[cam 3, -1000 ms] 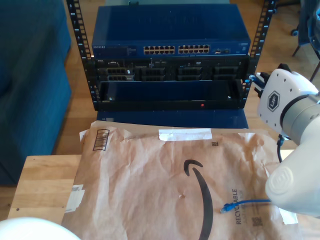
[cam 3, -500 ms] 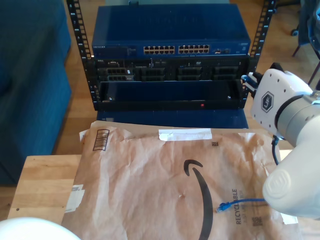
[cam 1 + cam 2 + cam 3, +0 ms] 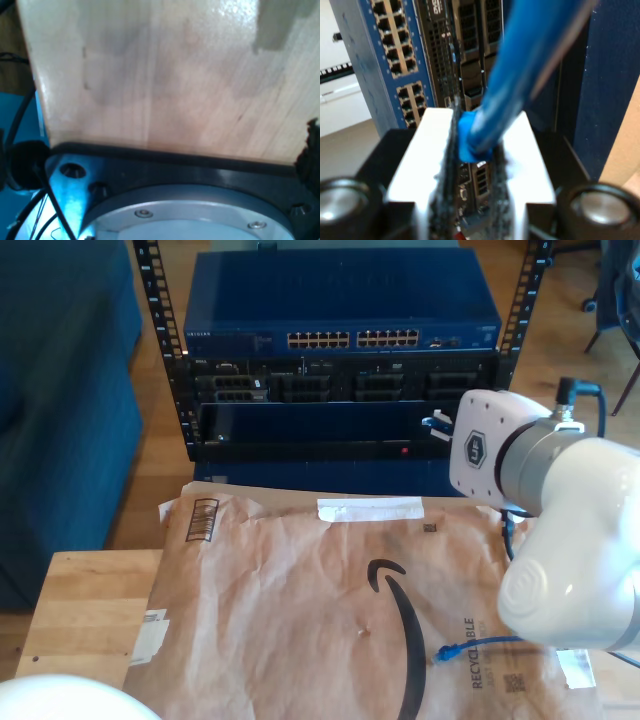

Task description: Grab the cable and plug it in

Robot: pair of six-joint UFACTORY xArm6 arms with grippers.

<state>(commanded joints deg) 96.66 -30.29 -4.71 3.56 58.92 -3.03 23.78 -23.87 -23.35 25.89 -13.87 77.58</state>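
Pinching the cable [image 3: 520,70] between closed pads, my second gripper [image 3: 472,150] aims at the rack [image 3: 340,390]; the blue cord's long axis runs from the jaws toward the camera, blurred. In the exterior view its other end [image 3: 447,652], with a plug, lies on the brown paper mailer [image 3: 300,610], pointing to that view's left, beside the word "RECYCLABLE". The switch [image 3: 340,315] shows rows of ports. My first gripper's state I cannot tell; its camera shows wooden tabletop [image 3: 165,75].
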